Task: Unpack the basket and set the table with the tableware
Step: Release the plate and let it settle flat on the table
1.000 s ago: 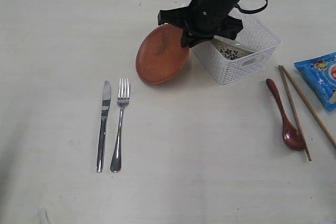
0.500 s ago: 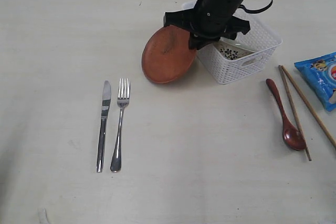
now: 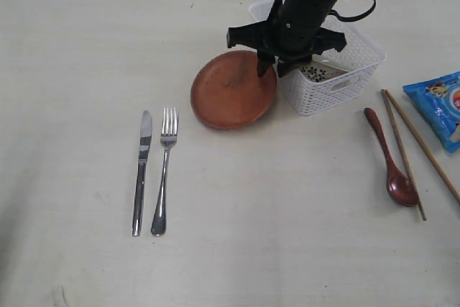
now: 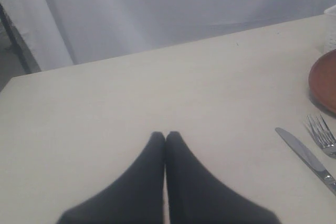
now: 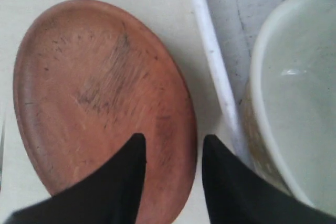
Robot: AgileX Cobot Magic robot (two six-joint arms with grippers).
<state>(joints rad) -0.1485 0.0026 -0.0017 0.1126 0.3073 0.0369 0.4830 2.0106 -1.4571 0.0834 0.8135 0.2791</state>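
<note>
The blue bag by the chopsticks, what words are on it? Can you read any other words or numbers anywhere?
blue bag: colourful cartoon-like print, but any lettering is too small and blurred to read.
bowl in the basket: a dark speckled pattern, not letters.
Everything else: no words, numbers or signs can be read in any view.

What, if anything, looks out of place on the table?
The plate sits tight beside the basket, away from the knife and fork. The chopsticks lie splayed, not parallel.
</note>
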